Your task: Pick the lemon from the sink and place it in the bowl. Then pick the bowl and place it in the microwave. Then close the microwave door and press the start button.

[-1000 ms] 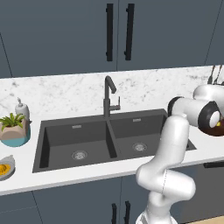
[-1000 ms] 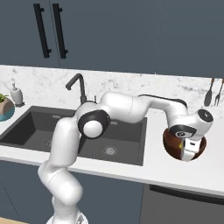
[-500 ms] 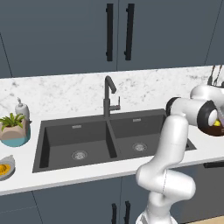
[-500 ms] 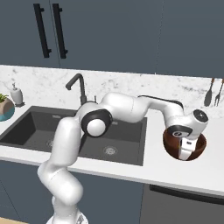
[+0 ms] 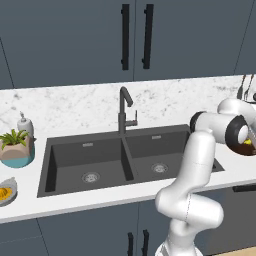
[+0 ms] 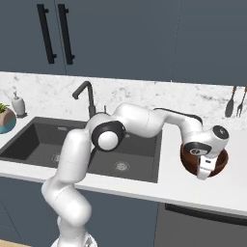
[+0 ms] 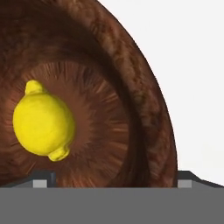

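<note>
The yellow lemon (image 7: 43,123) lies on the floor of the reddish-brown bowl (image 7: 146,100). This bowl (image 6: 219,164) stands on the white counter to the right of the dark double sink (image 6: 41,137). My gripper (image 6: 204,170) hangs open over the bowl's near rim, pointing down. In the hand view my gripper (image 7: 114,181) straddles the bowl's wall, with one fingertip (image 7: 43,180) inside and the other over the counter. Nothing is held. From the left base view, the bowl (image 5: 248,149) with the lemon (image 5: 248,142) peeks out behind my wrist at the far right.
A dark gooseneck faucet (image 5: 124,107) rises behind the sink (image 5: 65,160). A soap bottle (image 5: 25,125), a teal plant pot (image 5: 15,150) and a pale dish of orange fruit (image 5: 6,192) stand at the left. Utensils (image 6: 234,102) hang on the wall behind the bowl.
The hand has sunk a little lower toward the bowl's rim. The jaws stay wide, and the lemon and bowl have not moved.
</note>
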Available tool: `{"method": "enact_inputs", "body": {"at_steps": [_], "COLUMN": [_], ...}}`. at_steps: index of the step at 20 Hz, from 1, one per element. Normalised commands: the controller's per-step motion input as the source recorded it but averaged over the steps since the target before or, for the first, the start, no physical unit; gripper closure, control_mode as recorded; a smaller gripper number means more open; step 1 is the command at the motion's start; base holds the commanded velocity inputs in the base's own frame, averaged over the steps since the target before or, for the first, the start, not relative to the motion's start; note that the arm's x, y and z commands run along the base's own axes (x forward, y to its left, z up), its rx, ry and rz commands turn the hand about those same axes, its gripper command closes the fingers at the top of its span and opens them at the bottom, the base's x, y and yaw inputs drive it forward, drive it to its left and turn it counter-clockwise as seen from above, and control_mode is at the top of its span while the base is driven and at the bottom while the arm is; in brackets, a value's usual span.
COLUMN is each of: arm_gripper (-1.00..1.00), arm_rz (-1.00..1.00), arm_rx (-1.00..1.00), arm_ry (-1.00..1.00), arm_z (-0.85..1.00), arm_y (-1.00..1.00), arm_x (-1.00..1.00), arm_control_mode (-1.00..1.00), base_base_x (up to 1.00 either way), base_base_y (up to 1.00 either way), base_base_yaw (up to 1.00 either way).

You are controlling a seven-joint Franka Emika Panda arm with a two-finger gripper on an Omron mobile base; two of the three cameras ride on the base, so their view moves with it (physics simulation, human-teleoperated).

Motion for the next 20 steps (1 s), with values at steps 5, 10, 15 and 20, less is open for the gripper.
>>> {"method": "enact_inputs", "body": {"at_steps": [5, 10, 15, 20], "arm_gripper": [1.00, 1.00, 1.00, 1.00], "arm_rz": [-0.01, 0.00, 0.00, 0.00], "arm_rx": [0.00, 0.00, 0.00, 0.00], "arm_ry": [0.00, 0.00, 0.00, 0.00], "arm_z": [-0.18, -0.07, 0.00, 0.09], "arm_y": [0.00, 0.00, 0.01, 0.25], "arm_x": [0.00, 0.00, 0.00, -0.09], "arm_control_mode": [-1.00, -1.00, -1.00, -1.00], "base_base_x": [0.00, 0.00, 0.00, 0.00], "base_base_y": [0.00, 0.00, 0.00, 0.00], "base_base_yaw": [0.00, 0.00, 0.00, 0.00]}}
